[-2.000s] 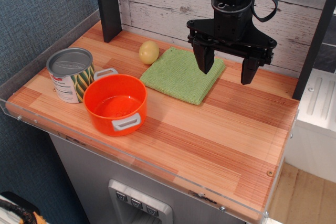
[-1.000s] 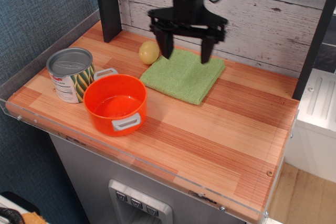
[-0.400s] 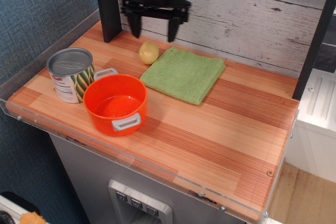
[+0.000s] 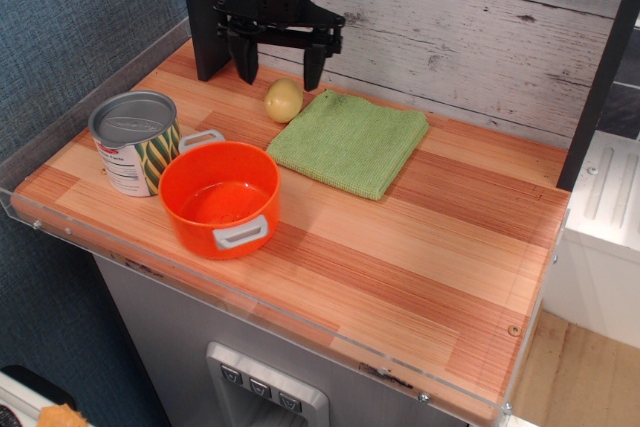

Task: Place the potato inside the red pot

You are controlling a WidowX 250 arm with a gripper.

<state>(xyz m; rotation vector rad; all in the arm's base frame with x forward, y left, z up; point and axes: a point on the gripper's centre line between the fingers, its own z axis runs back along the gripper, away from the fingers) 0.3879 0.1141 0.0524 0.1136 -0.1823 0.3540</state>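
Note:
The pale yellow-tan potato (image 4: 284, 99) lies on the wooden table near the back, at the left edge of the green cloth. My black gripper (image 4: 279, 75) hangs just above and behind the potato, open, with one finger (image 4: 246, 64) to the potato's left and the other to its right. It holds nothing. The orange-red pot (image 4: 219, 197) with grey handles stands empty near the front left, well in front of the potato.
A folded green cloth (image 4: 350, 140) lies right of the potato. A tin can (image 4: 135, 140) with a striped label stands touching the pot's left side. A black post (image 4: 205, 9) rises at the back left. A clear rim runs along the table's left and front edges.
My gripper has moved left along the back, from above the cloth's right end to over the potato, and has come down a little. It stays open. Nothing else moved.

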